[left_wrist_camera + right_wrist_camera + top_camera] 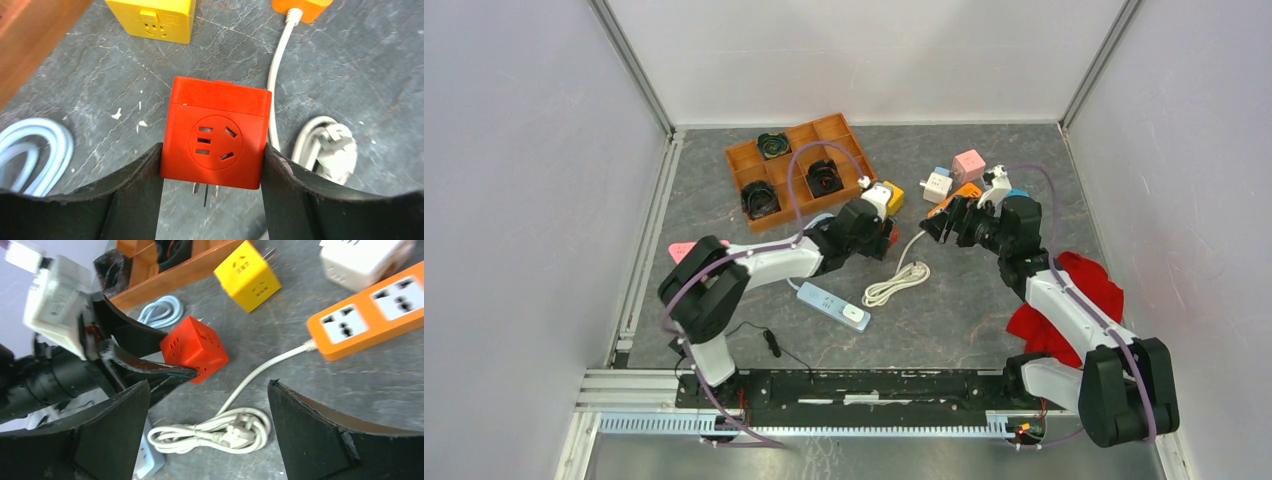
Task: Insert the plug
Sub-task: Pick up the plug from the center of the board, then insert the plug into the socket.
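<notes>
My left gripper [212, 165] is shut on a red cube adapter [216, 132] with sockets on its faces and metal prongs pointing down at the table; it also shows in the right wrist view [195, 347] and the top view [890, 237]. An orange power strip [367, 315] lies to the right with its white cable leading to a bundled coil and plug [220, 430]. My right gripper [207, 405] is open and empty, behind and to the right of the coil. In the top view the right gripper [946, 226] hovers beside the orange strip [954, 197].
A yellow cube adapter [247, 275], a white cube adapter [367, 260] and a pink cube adapter [969, 165] lie near. A brown compartment tray [744, 155] holds dark cable rolls. A pale blue strip [834, 306], a pale cable loop [35, 155] and a red cloth [1079, 295] lie around.
</notes>
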